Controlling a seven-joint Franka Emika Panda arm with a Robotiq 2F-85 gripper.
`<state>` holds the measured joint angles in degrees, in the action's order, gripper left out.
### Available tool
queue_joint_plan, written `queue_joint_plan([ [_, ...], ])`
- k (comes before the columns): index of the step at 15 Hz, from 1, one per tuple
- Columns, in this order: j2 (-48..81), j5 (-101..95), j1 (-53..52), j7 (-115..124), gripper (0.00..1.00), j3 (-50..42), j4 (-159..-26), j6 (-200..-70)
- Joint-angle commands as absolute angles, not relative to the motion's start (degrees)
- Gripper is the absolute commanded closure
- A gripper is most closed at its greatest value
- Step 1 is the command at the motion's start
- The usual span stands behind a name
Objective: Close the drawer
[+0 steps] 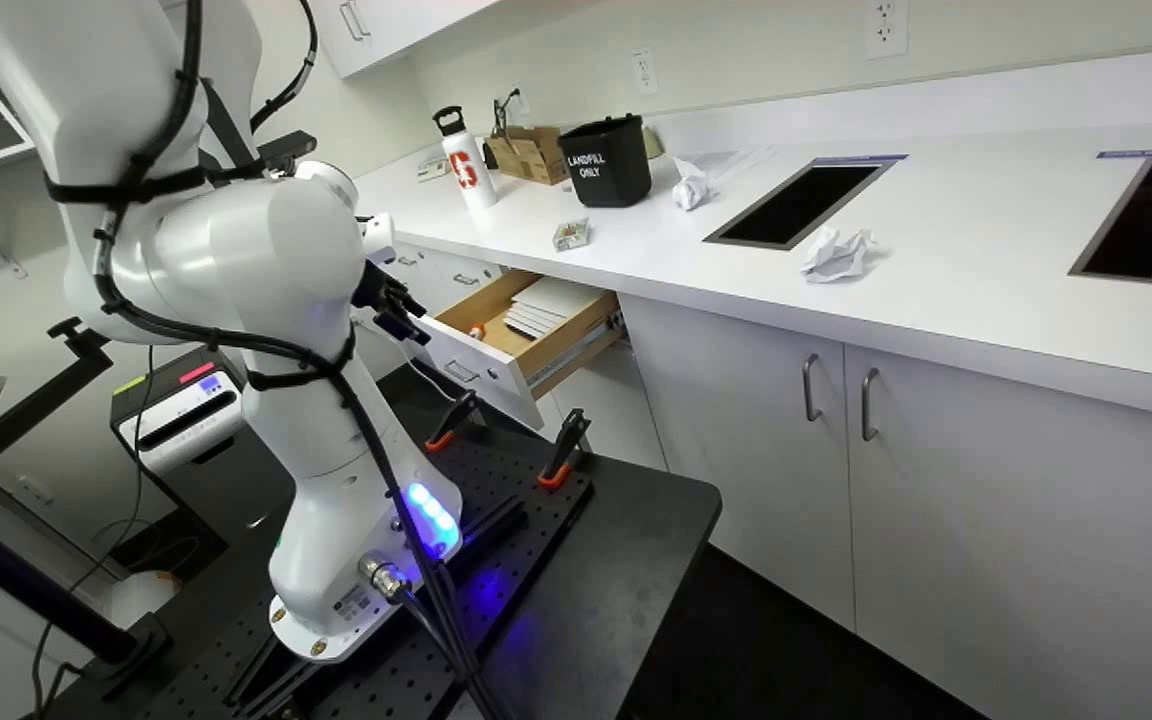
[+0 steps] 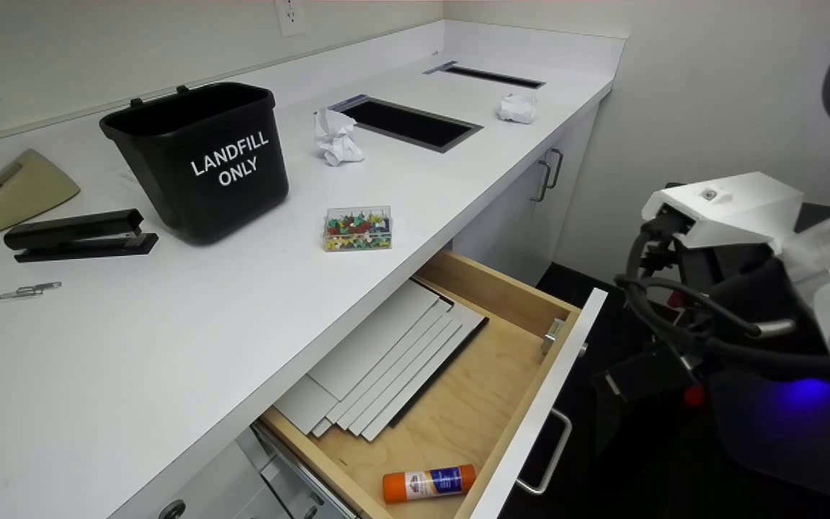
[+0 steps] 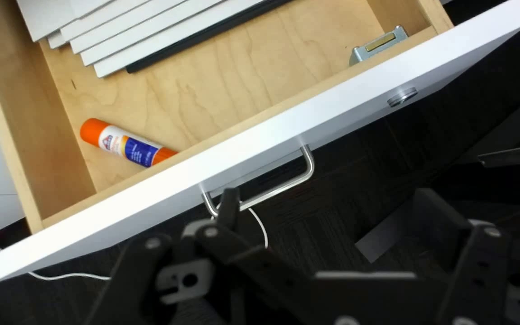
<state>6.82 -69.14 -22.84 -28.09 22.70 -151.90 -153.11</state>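
Observation:
The drawer stands pulled out from under the counter, with its white front (image 1: 496,375) (image 2: 541,411) (image 3: 251,151) and light wood inside showing in all views. Its metal handle (image 3: 282,186) (image 2: 565,447) is on the outer face. An orange glue stick (image 2: 429,483) (image 3: 127,143) and a stack of white boards (image 2: 379,360) lie inside. My gripper (image 3: 330,203) is open and empty, in front of the drawer front. In the wrist view one finger overlaps the handle's left end; I cannot tell whether it touches. The gripper also shows beside the front in an exterior view (image 1: 404,315).
The white counter (image 2: 192,346) overhangs the drawer. It holds a black bin (image 2: 206,166), a pin box (image 2: 357,229), a stapler (image 2: 83,234) and crumpled paper (image 2: 336,137). Orange-tipped clamps (image 1: 561,455) stand on the robot's black table (image 1: 636,520), below the drawer. White cabinet doors (image 1: 736,420) stand alongside.

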Motion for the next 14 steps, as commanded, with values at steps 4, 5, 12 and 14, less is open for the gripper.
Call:
queue_joint_plan([
  [4, 13.3, -78.1, -23.0, -31.9, 0.58, 23.8, -148.6, -155.3],
  [5, 14.6, -80.3, -22.9, -32.4, 0.64, 23.6, -147.9, -155.7],
  [12, 26.5, -94.7, -22.7, -35.9, 1.00, 20.8, -140.1, -153.2],
  [14, 29.1, -97.9, -23.1, -34.7, 1.00, 19.9, -137.9, -150.8],
])
